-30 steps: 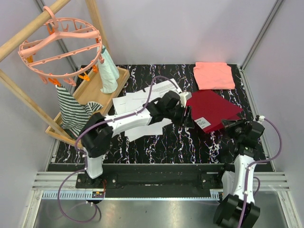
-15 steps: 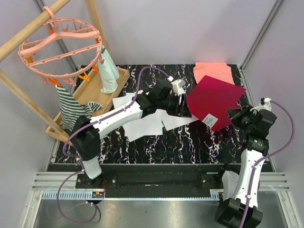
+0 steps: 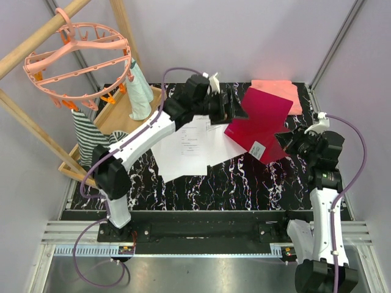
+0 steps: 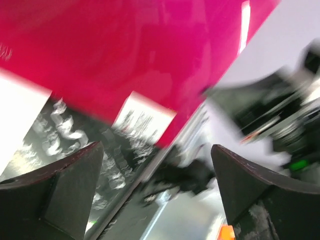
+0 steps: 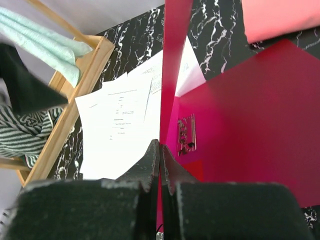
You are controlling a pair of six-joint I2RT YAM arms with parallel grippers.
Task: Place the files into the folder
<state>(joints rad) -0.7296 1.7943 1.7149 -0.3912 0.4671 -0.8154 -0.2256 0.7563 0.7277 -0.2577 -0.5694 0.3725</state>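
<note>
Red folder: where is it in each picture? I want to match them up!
Top view: the folder is right of the middle, with its cover raised.
Left wrist view: the folder fills the top of the picture.
Right wrist view: the folder is at the right, its cover edge-on up the middle, pinched by the right gripper.
Shared landmark: the black marbled table.

Top cam: overhead from near edge, looking down on whole table (image 3: 214, 183). Wrist cams: close-up on red folder (image 3: 259, 119), seen in all three.
</note>
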